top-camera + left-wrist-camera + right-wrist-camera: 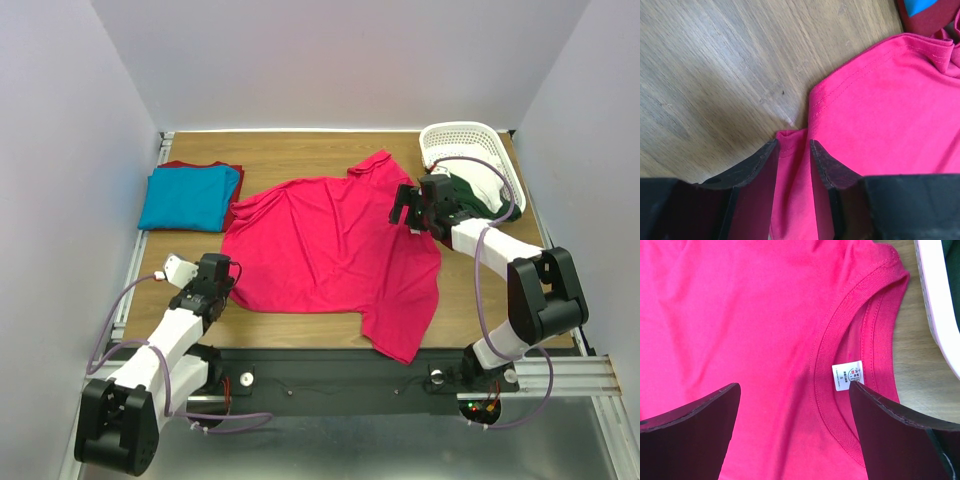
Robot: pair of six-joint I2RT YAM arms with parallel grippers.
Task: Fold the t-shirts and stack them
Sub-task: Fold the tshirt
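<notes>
The crimson-pink t-shirt (330, 250) lies spread across the middle of the table, one sleeve towards the front edge. My left gripper (222, 283) is at its left lower corner. In the left wrist view, the left gripper (794, 145) is part open over a fold of the pink t-shirt (890, 110). My right gripper (408, 212) is wide open just above the shirt's collar (840, 330), with its white neck label (847, 376) beside one finger. The turquoise-blue t-shirt (190, 195) lies folded on the dark red one (232, 212) at the far left.
The white lattice basket (460, 133) stands at the far right corner, right behind my right arm, with something dark inside. Its rim (935, 300) shows in the right wrist view. Metal rails run along the table's left and front edges.
</notes>
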